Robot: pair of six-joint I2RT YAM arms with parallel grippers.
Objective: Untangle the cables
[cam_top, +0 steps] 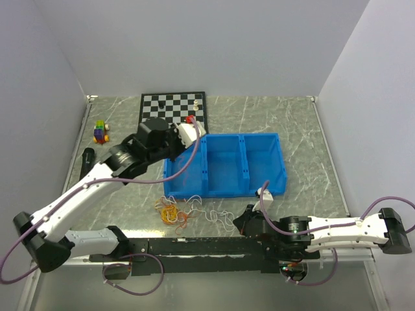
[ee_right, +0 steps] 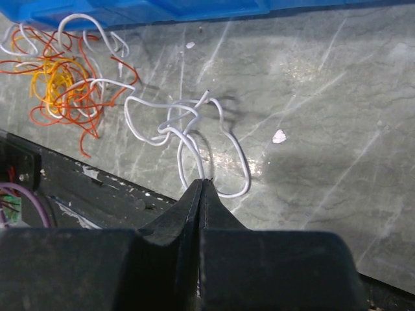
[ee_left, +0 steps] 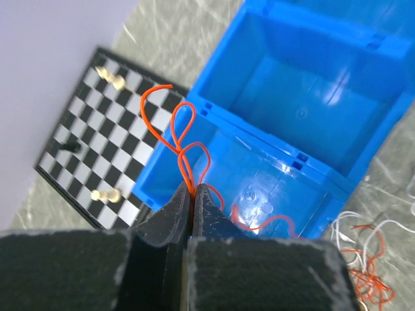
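Observation:
My left gripper point(ee_left: 193, 188) is shut on a red-orange cable point(ee_left: 185, 139), which loops up from the jaws over the left compartment of the blue bin point(ee_left: 311, 97). In the top view this gripper point(cam_top: 191, 126) hangs above the bin's far left corner point(cam_top: 170, 181). The remaining tangle of orange, yellow and white cables point(cam_top: 172, 212) lies on the table in front of the bin. My right gripper point(ee_right: 202, 181) is shut on a knotted white cable point(ee_right: 188, 129) low over the table, right of the orange and yellow pile point(ee_right: 58, 84). It sits near the front edge point(cam_top: 241, 223).
A chessboard point(cam_top: 174, 107) with a few pieces lies behind the bin. A coloured block toy point(cam_top: 100, 131) and a black object point(cam_top: 87, 155) sit at the far left. A black rail point(cam_top: 194, 246) runs along the near edge. The bin has three compartments.

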